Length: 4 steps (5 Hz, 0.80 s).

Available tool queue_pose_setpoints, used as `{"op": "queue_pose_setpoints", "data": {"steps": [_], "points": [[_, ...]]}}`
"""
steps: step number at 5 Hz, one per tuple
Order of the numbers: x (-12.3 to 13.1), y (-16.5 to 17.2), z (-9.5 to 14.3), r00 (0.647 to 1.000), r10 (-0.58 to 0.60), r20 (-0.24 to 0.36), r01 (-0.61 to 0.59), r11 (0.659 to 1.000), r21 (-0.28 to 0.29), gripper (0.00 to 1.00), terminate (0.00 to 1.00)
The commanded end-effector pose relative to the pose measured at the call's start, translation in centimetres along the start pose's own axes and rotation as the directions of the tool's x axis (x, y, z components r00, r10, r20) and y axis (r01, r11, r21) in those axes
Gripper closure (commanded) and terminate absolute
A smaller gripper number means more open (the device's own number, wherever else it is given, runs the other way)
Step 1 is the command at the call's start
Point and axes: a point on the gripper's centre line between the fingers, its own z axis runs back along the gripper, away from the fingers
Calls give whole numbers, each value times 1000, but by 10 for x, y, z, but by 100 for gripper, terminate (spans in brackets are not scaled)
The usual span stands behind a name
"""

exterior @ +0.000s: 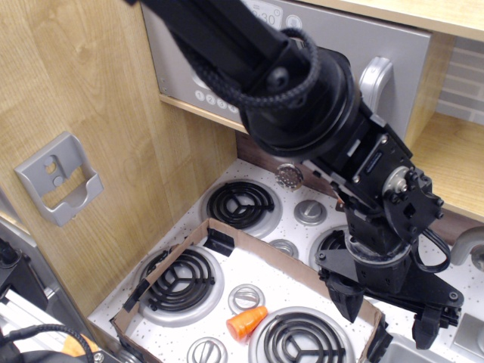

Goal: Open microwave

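While the gripper (389, 311) hung low over the toy stovetop (227, 280), its two black fingers (346, 296) stood spread apart with nothing between them. Just left of it, an orange cone-shaped piece (246, 323) lay on its side between the front burners (180, 281). A cardboard rim (249, 242) edged the cooktop. Farther back, a grey bracket (59, 180) was fixed to the wooden side panel (98, 91). Farthest away, the microwave (393, 45) sat in the upper shelf recess, its door shut, its chunky grey handle (376, 85) upright at the right, largely hidden behind the arm (302, 91).
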Motion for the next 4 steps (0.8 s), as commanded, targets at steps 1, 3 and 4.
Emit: {"op": "queue_pose_setpoints", "data": {"steps": [1,3,4], "points": [[0,0,0,1000,0,0,0,1000,0,0,0],[26,6,44,994,49,100,-57,995,83,0,0],[41,8,70,990,47,136,-65,989,132,0,0]]}}
